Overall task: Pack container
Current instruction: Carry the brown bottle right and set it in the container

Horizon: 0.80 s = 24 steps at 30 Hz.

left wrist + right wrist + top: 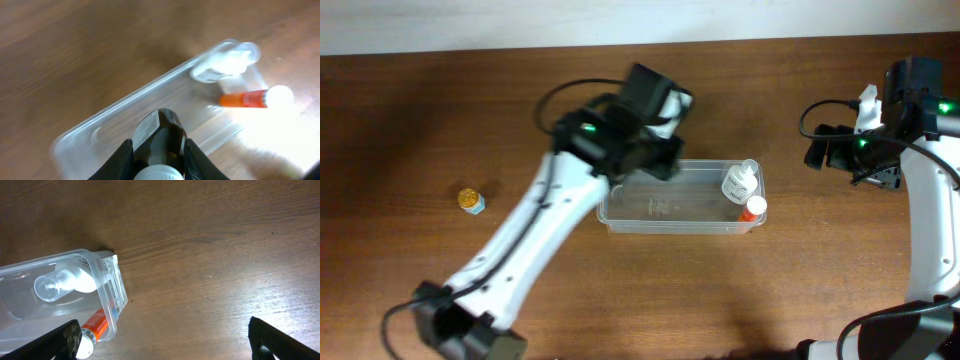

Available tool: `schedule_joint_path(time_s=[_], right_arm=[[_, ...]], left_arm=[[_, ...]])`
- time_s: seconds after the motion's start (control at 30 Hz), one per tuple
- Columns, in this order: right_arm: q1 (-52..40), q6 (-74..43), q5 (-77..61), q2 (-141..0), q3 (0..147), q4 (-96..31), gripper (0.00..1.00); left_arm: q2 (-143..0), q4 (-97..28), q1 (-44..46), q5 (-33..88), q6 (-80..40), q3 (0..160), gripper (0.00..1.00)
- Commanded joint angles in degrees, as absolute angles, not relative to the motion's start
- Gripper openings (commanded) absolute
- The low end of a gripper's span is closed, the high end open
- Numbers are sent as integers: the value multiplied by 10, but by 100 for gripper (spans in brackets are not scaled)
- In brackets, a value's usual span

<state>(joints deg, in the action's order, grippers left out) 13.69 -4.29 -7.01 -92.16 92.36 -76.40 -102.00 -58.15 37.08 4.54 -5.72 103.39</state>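
**Dark bottle held over the clear container**

The left gripper [157, 150] is clenched on a dark bottle [159, 127]. The bottle has a white cap and a paper label, and it is squeezed between the two jaws. The container [150, 90] is seen under these jaws and stretching out ahead of them on the wooden table [420, 120]. The dark bottle is held well clear of the container's floor. At the far end, ahead of the jaws, a white bottle [225, 62] is seen inside. An orange tube [245, 99] with a white cap is seen just beside it.

The right gripper [165, 345] is released, with its jaws spread wide and nothing between them. The container's end wall is seen off to one side of these jaws, apart from them. A small yellow thing [471, 200] is seen on the table, well apart from both grippers.
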Motion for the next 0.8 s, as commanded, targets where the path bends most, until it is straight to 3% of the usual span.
schedule_joint_path(time_s=[0.0,0.53,0.7,0.77], right_arm=[[139,-43,-75,-924,919,-768,99],[139,-43,-75,-924,919,-768,99],[139,-43,-75,-924,919,-768,99],[139,-43,-75,-924,919,-768,99]], left_arm=[[-1070,-558,406,50,-64,1037,1],[-1189,-474,430,52,-64,1037,2],[-1189,-459,435,52,-64,1037,7],[-1189,-459,435,52,-64,1037,18]])
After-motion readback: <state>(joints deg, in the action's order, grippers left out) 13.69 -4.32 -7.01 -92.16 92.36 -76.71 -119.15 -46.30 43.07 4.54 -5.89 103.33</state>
